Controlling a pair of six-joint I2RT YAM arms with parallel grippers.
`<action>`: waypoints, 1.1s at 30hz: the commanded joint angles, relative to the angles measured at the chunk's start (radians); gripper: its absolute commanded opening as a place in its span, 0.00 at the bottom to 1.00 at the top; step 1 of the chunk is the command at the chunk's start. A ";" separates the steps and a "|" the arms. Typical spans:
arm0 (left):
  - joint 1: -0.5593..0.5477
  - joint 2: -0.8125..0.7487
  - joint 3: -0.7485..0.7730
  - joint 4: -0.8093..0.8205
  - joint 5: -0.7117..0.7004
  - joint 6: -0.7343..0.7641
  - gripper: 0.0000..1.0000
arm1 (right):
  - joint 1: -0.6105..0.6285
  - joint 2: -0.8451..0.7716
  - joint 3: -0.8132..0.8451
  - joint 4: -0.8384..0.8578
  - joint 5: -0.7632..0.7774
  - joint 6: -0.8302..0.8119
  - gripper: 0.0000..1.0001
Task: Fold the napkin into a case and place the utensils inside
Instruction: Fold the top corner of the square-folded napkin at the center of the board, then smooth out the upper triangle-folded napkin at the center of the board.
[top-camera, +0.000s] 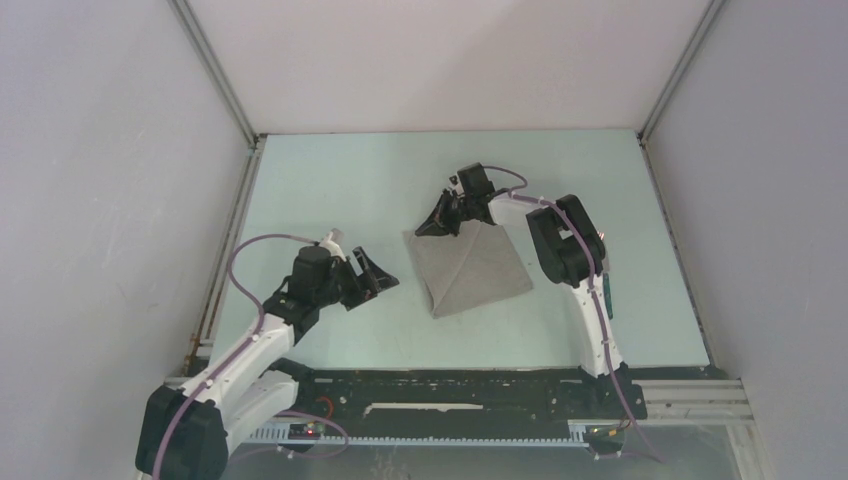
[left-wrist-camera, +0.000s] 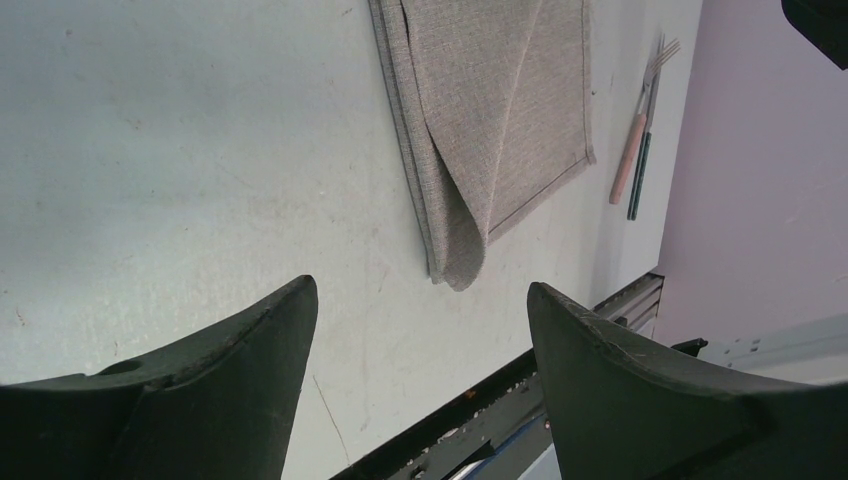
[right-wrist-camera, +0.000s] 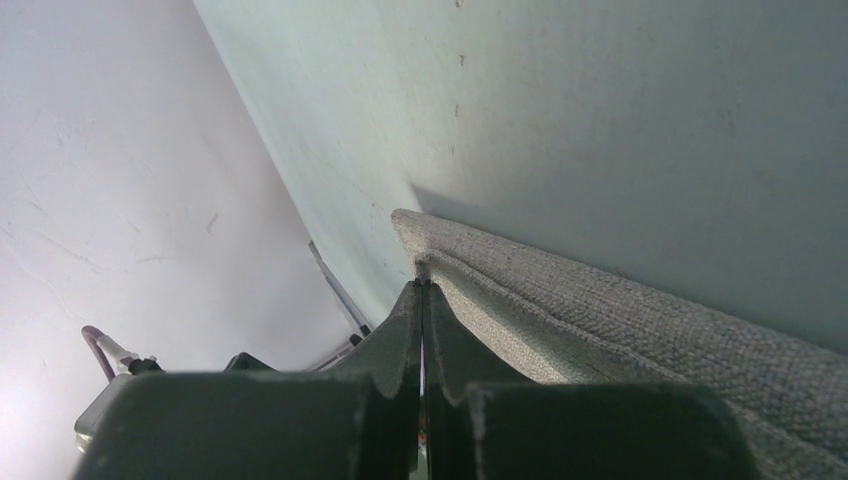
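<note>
Napkin: the napkin (top-camera: 470, 270) lies flat about mid-table, turned at an angle. It is partly folded, with a flap laid across it along a diagonal crease. The near corner shows doubled layers in the left wrist view.
Right tool: the right tool (right-wrist-camera: 422, 288) is down at the napkin's far left corner. Its jaws are pressed fully together and the tips pinch the cloth's edge there.
Left tool: the left tool (top-camera: 376, 278) sits to the left of the napkin, apart from it and above bare table. Its jaws are spread wide and nothing is between them.
Utensils: the utensils (left-wrist-camera: 632, 165) lie together on the table, well to the right of the napkin and close to the table's right edge. One has a pale pink handle (left-wrist-camera: 627, 165) and one has a dark teal handle (left-wrist-camera: 638, 178) just beside it. The fork tines (left-wrist-camera: 665, 50) point toward the far side. No tool touches them.
Table: the table (top-camera: 350, 180) is pale green-white, with faint scuffs showing in the wrist views.
</note>
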 joint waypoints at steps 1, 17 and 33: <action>0.010 0.000 0.002 0.031 0.019 0.016 0.82 | 0.003 0.019 0.038 0.010 -0.022 0.004 0.04; -0.034 0.455 0.270 0.418 0.142 -0.123 0.78 | -0.232 -0.294 -0.216 -0.020 -0.141 -0.262 0.67; -0.028 0.912 0.554 0.495 0.119 -0.132 0.41 | -0.323 -0.110 -0.134 0.162 -0.199 -0.187 0.63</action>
